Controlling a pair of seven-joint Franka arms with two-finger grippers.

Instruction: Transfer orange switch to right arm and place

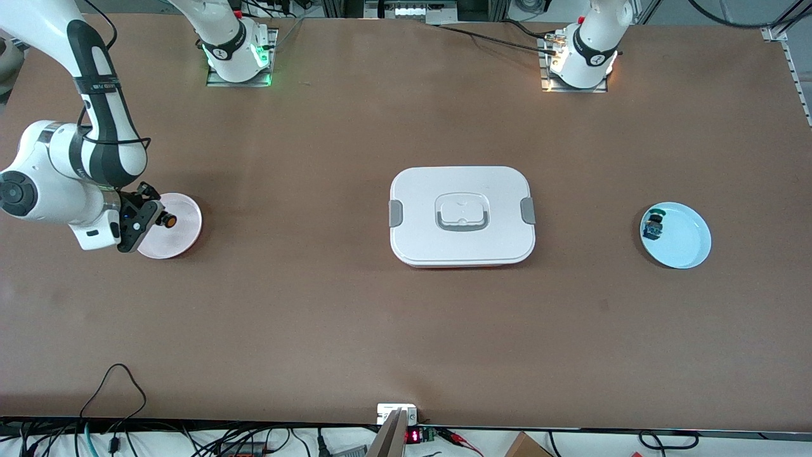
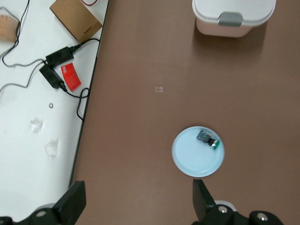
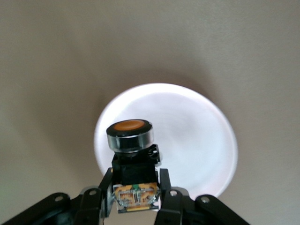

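Right gripper [image 1: 158, 219] hangs over the pink plate [image 1: 181, 238] at the right arm's end of the table. Its fingers are clamped on the orange switch [image 1: 168, 220], gripping the black body near the orange-yellow block end.

Switch orientation: in the right wrist view the switch [image 3: 131, 161] runs out from between the fingers [image 3: 105, 187], block end at the gripper [image 3: 136, 194], round orange cap at the free end, over the pink plate [image 3: 197, 140]. In the front view the cap points toward the middle of the table, long axis roughly level. Switch is clear of the plate, not touching it as far as I can see.

Left gripper [image 2: 136, 206] is up high, jaws wide apart, nothing between them. Only its two fingertips [image 2: 204, 199] show at the edge of the left wrist view; from the front camera just the arm's base is visible. That arm is moving above the table's left-arm end.

Below it, the light blue plate [image 1: 688, 238] carries a small blue-green switch [image 1: 653, 226] near the rim. Same plate [image 2: 187, 159] and switch [image 2: 208, 139] show in the left wrist view; its details are too small to read.

White lidded box [image 1: 462, 216] sits mid-table between the two plates, grey clips at both ends, handle on top. Its contents are hidden. In the left wrist view it is cut off by the frame edge [image 2: 233, 18].
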